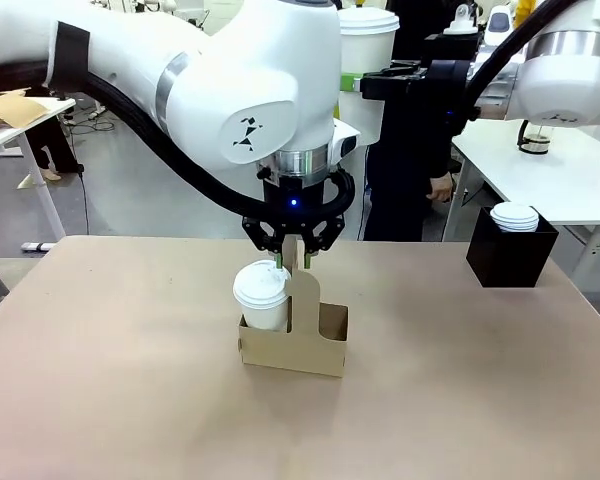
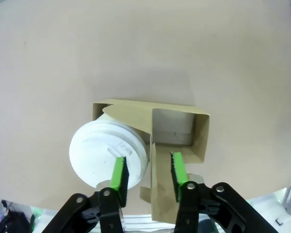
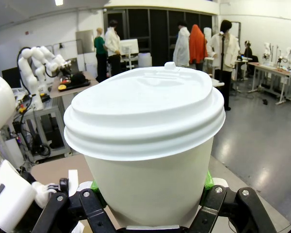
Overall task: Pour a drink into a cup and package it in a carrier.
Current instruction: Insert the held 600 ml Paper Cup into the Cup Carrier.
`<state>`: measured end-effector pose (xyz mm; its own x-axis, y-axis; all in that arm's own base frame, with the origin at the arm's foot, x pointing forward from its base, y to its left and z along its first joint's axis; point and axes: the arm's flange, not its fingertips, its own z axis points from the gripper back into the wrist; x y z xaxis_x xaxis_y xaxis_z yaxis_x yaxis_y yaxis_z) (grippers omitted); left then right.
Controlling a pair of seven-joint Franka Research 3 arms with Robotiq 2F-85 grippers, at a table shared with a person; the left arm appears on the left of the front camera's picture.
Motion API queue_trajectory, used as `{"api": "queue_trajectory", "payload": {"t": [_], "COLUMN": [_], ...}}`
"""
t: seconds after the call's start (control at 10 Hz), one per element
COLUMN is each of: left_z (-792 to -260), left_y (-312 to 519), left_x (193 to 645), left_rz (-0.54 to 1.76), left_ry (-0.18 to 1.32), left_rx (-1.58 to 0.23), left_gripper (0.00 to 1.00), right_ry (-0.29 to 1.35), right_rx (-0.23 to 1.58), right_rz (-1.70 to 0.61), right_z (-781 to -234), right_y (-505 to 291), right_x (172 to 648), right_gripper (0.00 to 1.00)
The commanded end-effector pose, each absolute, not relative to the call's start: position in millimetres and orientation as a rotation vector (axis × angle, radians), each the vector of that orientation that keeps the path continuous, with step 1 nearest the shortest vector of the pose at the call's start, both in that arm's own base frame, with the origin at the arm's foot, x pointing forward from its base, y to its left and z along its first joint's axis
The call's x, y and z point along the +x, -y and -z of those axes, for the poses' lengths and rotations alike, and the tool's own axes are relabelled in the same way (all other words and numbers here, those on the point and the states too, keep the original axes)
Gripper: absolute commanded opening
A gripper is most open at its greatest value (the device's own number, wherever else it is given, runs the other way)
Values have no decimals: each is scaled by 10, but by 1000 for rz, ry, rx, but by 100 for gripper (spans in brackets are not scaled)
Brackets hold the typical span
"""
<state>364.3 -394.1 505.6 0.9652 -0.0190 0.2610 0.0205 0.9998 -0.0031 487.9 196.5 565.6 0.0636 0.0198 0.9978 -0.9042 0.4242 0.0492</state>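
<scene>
On desk point(image 1: 130, 380): carrier point(image 1: 290, 355), lidded cup point(image 1: 261, 295) in its left hole. Above it, left claw point(image 1: 293, 262) spread astride the handle tab, apparently not gripping. Small black emblem point(image 1: 246, 135) on that arm, no lettering legible. Farther back and high, right claw point(image 3: 151, 183) pinches second cup point(image 3: 150, 160), base hidden.

Carrier point(image 1: 300, 352) is shown in plain brown cardboard; cup point(image 1: 262, 300) and its lid are shown in plain white. Table point(image 1: 110, 400) is rendered in matt tan. Left gripper point(image 1: 294, 263) is seen in black, its pads point(image 2: 119, 171) in bright green. Box point(image 1: 510, 262) is shown in black, lids point(image 1: 514, 215) in white. Second cup point(image 3: 150, 184) is likewise plain white.
</scene>
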Motion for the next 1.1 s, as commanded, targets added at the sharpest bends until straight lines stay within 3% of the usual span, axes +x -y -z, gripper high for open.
{"api": "queue_trajectory", "payload": {"t": [0.0, 0.1, 0.2, 0.5, 0.7, 1.0], "left_z": [-5291, -5435, -5632, -6012, -6019, -5816], "left_y": [3724, 3591, 3391, 2736, 2205, 1742], "left_x": [3480, 3436, 3354, 3203, 3246, 3334], "left_rz": [131, 169, 213, 344, 508, 529], "left_ry": [242, 249, 271, 382, 431, 531], "left_rx": [-73, -100, -131, -157, -151, -118], "left_gripper": [100, 95, 100, 100, 100, 100], "right_ry": [1345, 1332, 1308, 1225, 1159, 1081], "right_rx": [892, 916, 943, 1030, 1106, 1195], "right_rz": [-856, -881, -887, -952, -1017, -991], "right_z": [-5625, -5502, -5365, -4912, -4592, -4297], "right_y": [-1747, -1600, -1528, -1462, -1546, -1603], "right_x": [5012, 5126, 5201, 5263, 5175, 5014], "right_gripper": [81, 81, 81, 81, 81, 81]}}
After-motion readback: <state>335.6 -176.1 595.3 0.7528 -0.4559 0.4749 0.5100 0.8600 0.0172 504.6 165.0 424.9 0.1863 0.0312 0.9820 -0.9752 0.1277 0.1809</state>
